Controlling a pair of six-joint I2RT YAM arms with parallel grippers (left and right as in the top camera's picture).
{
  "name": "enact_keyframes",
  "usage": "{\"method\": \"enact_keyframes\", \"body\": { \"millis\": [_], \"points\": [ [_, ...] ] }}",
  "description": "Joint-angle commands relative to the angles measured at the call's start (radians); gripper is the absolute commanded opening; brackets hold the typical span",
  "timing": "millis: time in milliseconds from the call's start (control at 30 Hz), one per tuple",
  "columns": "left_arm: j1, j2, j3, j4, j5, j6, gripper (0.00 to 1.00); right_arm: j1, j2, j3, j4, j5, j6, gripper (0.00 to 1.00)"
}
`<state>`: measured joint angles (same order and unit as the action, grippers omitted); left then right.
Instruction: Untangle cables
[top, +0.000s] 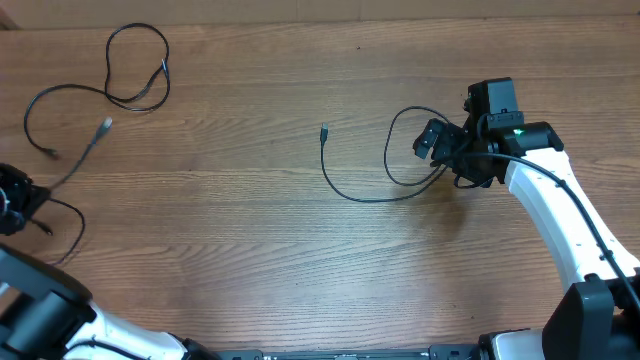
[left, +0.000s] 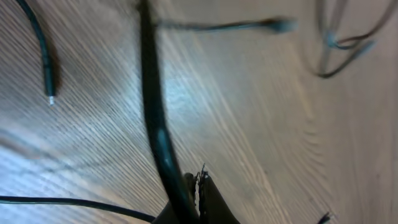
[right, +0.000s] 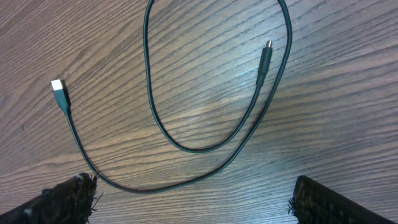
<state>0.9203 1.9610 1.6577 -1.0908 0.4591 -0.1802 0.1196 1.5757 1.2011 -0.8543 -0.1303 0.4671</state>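
Observation:
Three thin black cables are apart, two on the wooden table and one held up by my left gripper. One cable (top: 140, 70) forms loops at the far left. A second cable (top: 75, 165), silver-tipped, runs straight down to my left gripper (top: 15, 200). In the left wrist view that cable (left: 155, 124) leads into the left gripper (left: 199, 183), whose jaws are pressed together on it. The third cable (top: 370, 195) curls by my right gripper (top: 440, 158). In the right wrist view this cable (right: 205, 146) lies just ahead of the open right gripper (right: 199, 205), with nothing between its fingers (right: 68, 199).
The third cable's silver USB plug (right: 58, 87) and its small plug (right: 265, 56) rest flat on the wood. A silver-tipped plug (left: 50, 78) lies left of the held cable. The white right arm (top: 555, 220) reaches in from the lower right.

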Motion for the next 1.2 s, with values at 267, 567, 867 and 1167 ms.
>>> {"method": "enact_keyframes", "body": {
  "millis": [267, 567, 867, 1167],
  "points": [
    [0.003, 0.157, 0.006, -0.057, -0.113, 0.041, 0.04, 0.003, -0.002, -0.005, 0.005, 0.006, -0.001, 1.00],
    [0.003, 0.132, 0.048, -0.136, -0.033, 0.311, 0.04, 0.004, -0.002, -0.005, 0.005, 0.006, -0.001, 1.00],
    [0.000, 0.010, 0.226, -0.214, 0.362, 0.615, 0.04, 0.004, -0.002, -0.005, 0.005, 0.006, -0.001, 1.00],
    [0.003, -0.151, 0.320, -0.146, 0.407, 0.588, 0.04, 0.004, -0.002, -0.005, 0.005, 0.006, -0.001, 1.00]
  ]
}}
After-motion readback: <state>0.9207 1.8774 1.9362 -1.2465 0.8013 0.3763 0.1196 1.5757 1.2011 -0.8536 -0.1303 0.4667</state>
